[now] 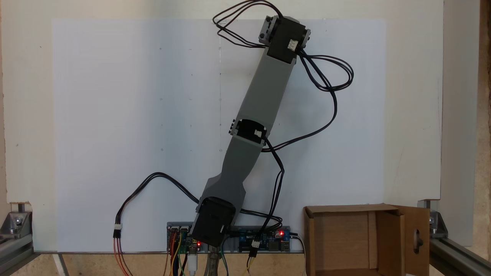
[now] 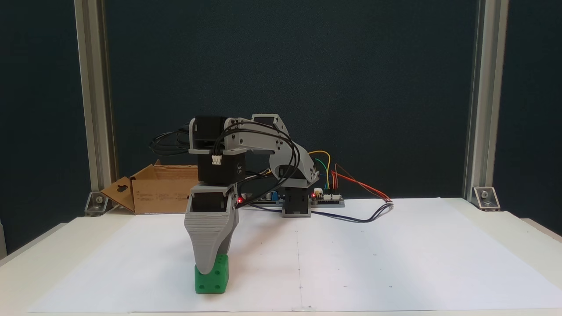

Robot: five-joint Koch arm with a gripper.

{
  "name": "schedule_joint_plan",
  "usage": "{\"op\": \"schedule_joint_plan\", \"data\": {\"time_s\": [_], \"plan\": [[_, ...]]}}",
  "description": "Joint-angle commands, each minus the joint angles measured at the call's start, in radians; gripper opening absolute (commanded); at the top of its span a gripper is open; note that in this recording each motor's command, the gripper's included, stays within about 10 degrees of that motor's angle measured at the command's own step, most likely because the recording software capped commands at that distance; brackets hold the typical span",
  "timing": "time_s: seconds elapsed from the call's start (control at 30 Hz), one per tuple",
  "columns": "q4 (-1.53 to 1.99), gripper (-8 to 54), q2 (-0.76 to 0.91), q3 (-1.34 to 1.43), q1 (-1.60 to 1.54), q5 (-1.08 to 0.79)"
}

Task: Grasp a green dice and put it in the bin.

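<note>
Fixed views place my grey ribbed gripper point(image 2: 210, 263) low over the small bright green pipped plastic dice point(image 2: 212, 276), which rests on the white paper sheet point(image 2: 373, 254). One jaw face shows, so I cannot tell whether it has closed. I judge a square, firm pinch necessary before lifting toward the brown corrugated cardboard bin point(image 1: 345, 239) beside the base.

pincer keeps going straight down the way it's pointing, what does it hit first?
The green dice: the pincer points down and already overlaps its top in a fixed view. Below it lies the white paper. Depth alignment can't be confirmed.
</note>
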Motion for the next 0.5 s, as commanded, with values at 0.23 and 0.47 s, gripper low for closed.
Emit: {"op": "schedule_joint_plan", "data": {"time_s": [0.23, 0.47], "plan": [[0.044, 43.5, 0.003, -0.064, 0.000, -0.083], [0.041, 43.7, -0.003, -0.064, 0.000, -0.106]]}}
